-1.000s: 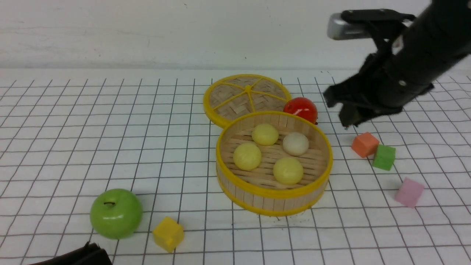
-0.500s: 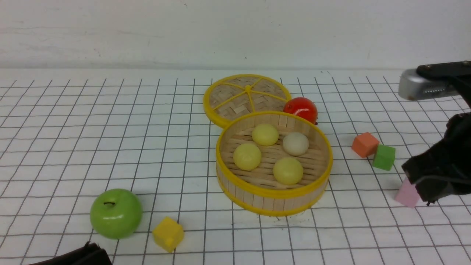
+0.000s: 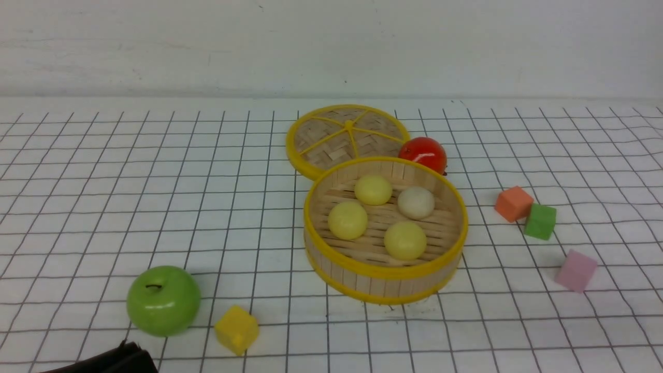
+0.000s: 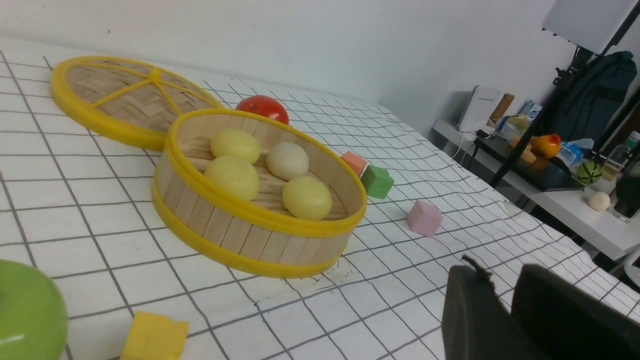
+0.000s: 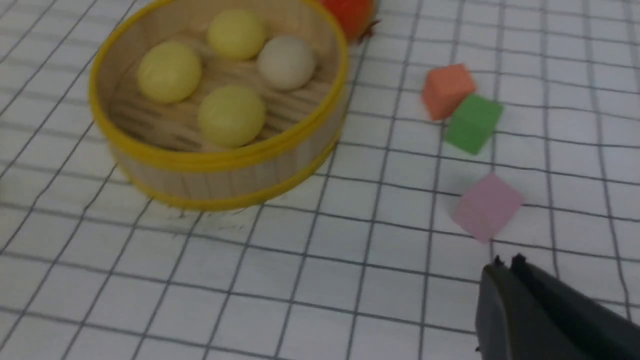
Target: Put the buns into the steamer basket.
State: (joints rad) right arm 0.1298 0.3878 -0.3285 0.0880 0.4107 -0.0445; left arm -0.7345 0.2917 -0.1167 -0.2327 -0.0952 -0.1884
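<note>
Frame edge cuts the green apple (image 4: 27, 312); tomato (image 5: 350, 15) too.

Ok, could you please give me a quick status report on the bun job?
Right gripper shut, empty. Left gripper empty, clear of everything. All four buns in the steamer basket. Nothing in the way.

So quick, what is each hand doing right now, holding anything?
Left hand: holding nothing; cannot tell whether open or closed.
Right hand: closed, holding nothing.

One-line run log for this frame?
buns: four in steamer basket | left gripper: empty | right gripper: shut, empty | task: done
</note>
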